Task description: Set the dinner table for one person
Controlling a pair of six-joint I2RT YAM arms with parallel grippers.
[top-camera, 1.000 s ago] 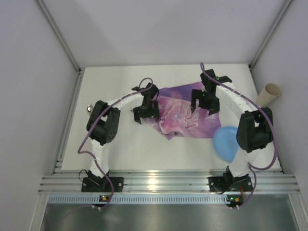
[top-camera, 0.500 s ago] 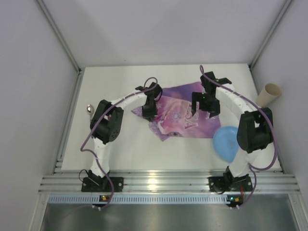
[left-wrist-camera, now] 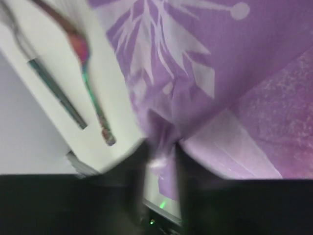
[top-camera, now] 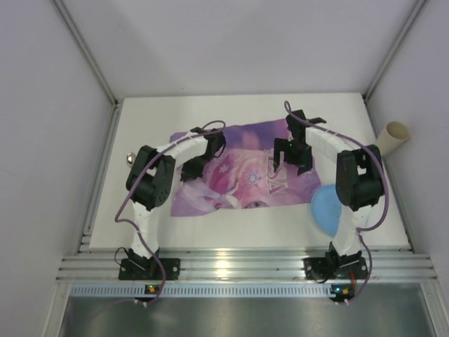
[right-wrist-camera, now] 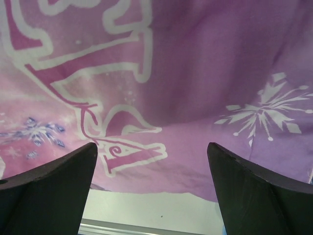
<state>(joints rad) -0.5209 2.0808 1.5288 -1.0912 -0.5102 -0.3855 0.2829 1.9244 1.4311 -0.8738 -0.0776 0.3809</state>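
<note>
The purple printed placemat (top-camera: 245, 168) lies spread on the white dinner table (top-camera: 238, 105). My left gripper (top-camera: 189, 168) is at the mat's left part, shut on a pinched fold of it. In the left wrist view the dark fingers (left-wrist-camera: 134, 166) clamp that purple fold (left-wrist-camera: 164, 142), and the left gripper (left-wrist-camera: 161, 159) is blurred. My right gripper (top-camera: 291, 156) hangs open over the mat's right half. In the right wrist view the right gripper (right-wrist-camera: 151, 147) has nothing between its fingers, and the placemat (right-wrist-camera: 195, 73) and its near edge lie below.
A blue plate (top-camera: 328, 207) sits at the mat's near right corner, beside the right arm. A beige cup (top-camera: 393, 137) lies at the table's right edge. An iridescent spoon (left-wrist-camera: 90, 83) and a fork (left-wrist-camera: 49, 83) lie left of the mat, near the left edge (top-camera: 130, 158).
My left gripper went from open to shut on the folded mat and pulled it left, spreading the mat out. The right gripper stayed open and shifted slightly.
</note>
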